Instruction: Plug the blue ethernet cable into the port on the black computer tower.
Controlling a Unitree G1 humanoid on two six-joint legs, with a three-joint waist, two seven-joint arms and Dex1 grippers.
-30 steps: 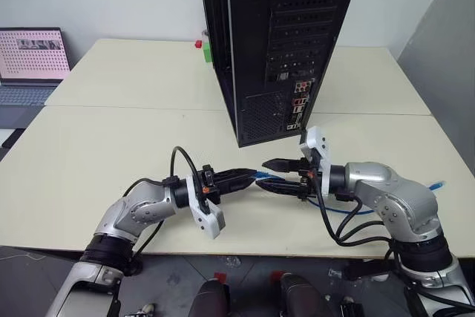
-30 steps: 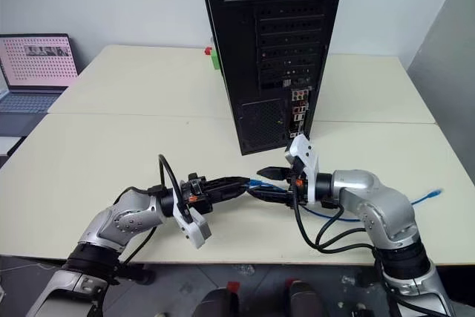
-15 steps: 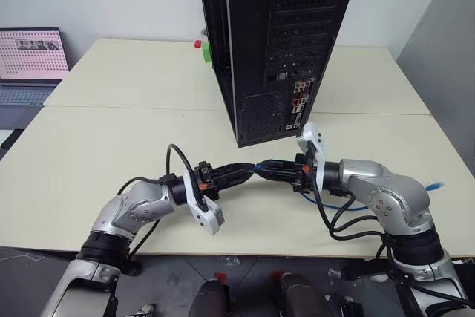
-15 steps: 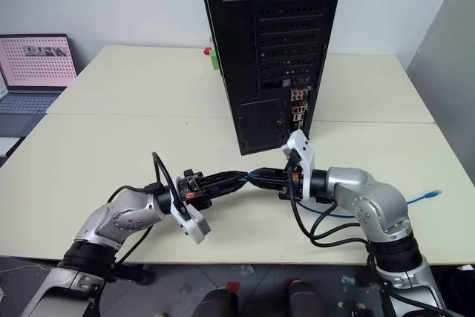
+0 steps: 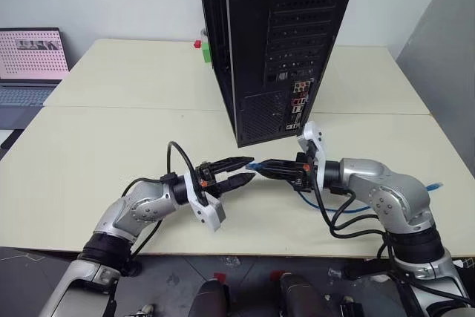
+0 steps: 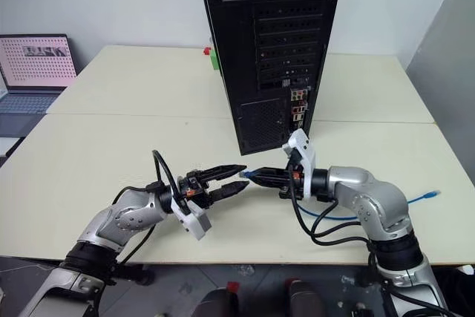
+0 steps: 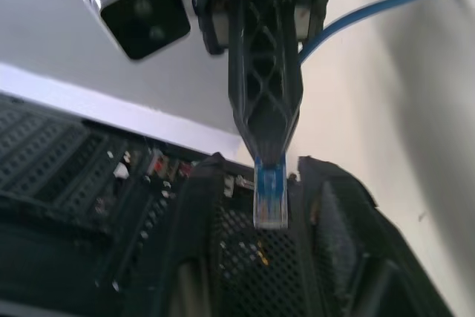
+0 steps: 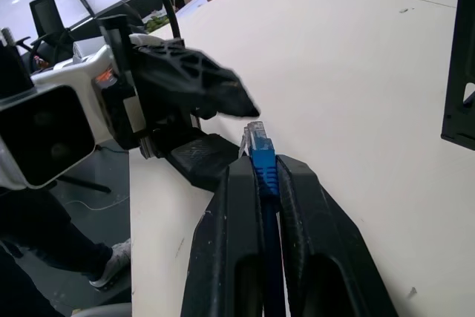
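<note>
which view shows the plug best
The right wrist view: the plug sits close up, poking out between the right gripper's shut jaws. The left wrist view shows it lengthwise; in the eye views it is a small blue tip.

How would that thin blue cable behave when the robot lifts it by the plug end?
Probably floppy: the blue ethernet cable sags in loose loops on the table behind the right gripper. Likely light, since two thin fingers hold it. The plug tip looks stiffer, jutting straight out.
</note>
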